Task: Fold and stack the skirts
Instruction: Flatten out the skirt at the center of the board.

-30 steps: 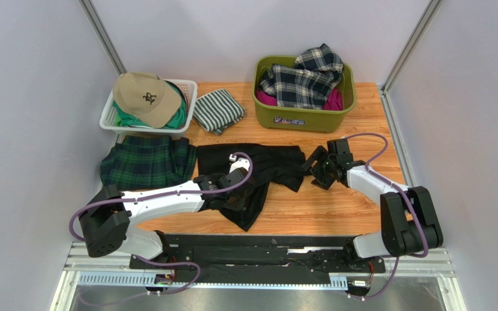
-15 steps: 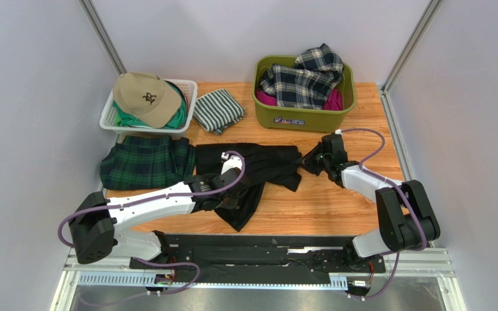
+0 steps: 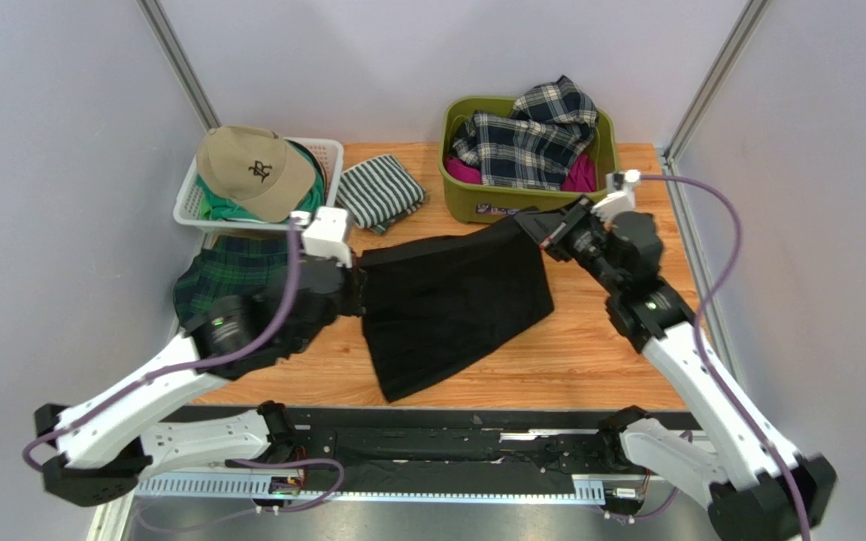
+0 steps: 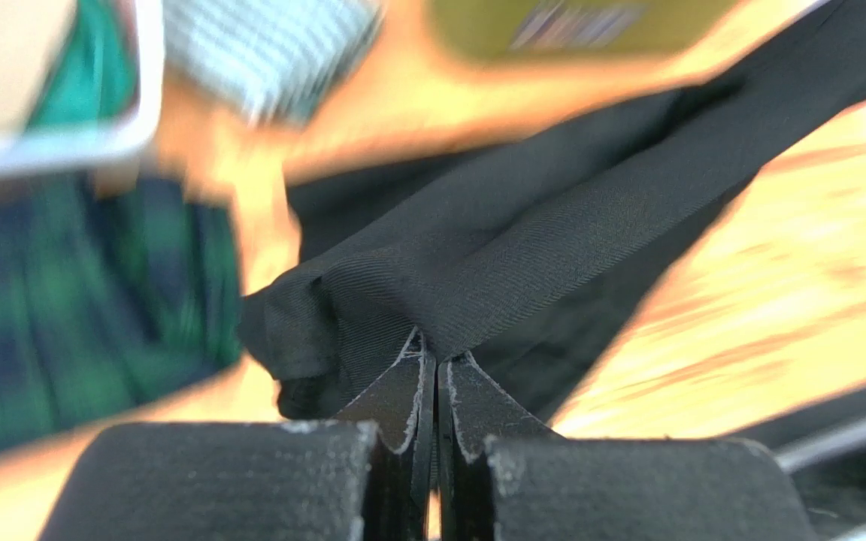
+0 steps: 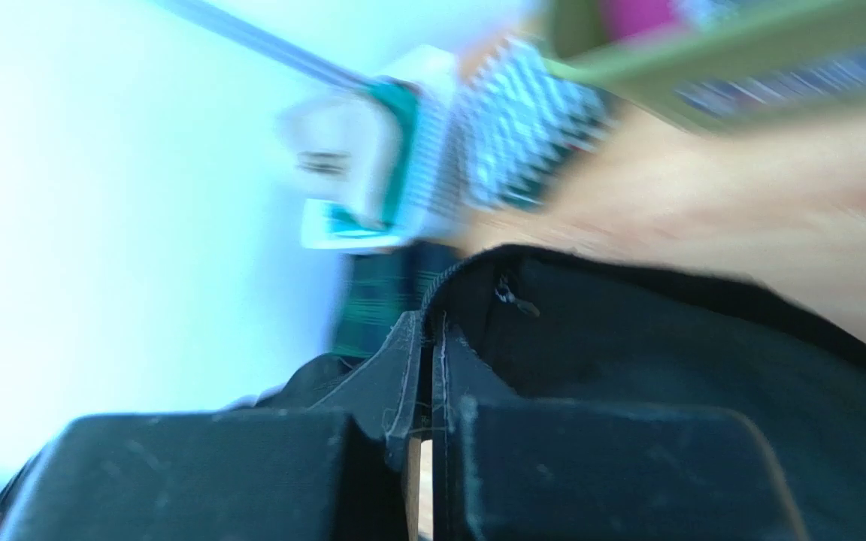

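The black skirt (image 3: 455,304) hangs stretched between the 2 arms in the centre of the top view. Its upper edge is pulled taut from centre-left up toward the olive bin (image 3: 471,201) at upper centre-right, and its lower part drapes down onto the wooden table (image 3: 618,349). The left gripper (image 4: 435,383) is clamped on a bunched corner of the fabric, its 2 fingers pressed almost together with cloth pinched between them. The right gripper (image 5: 431,338) is closed just as tightly on the opposite corner, at the waistband beside a small zip pull. The dark tartan skirt (image 3: 209,282) lies at centre-left, partly under the left arm. The navy-white plaid garment (image 3: 530,135) sits heaped in the bin at the top.

Several things could go wrong from here. Each hold is a thin pinch right at the fingertips, so spreading the arms any wider would likely pull a corner free and drop that side. The right corner is raised close to the bin's front wall, and a careless move toward the top of the frame could catch the cloth on the rim or nudge the bin. The left arm rests above the tartan skirt, so a low sweep could drag and rumple it. The hem hangs unevenly toward lower centre, so lowering it without squaring it first would probably set a crooked fold.
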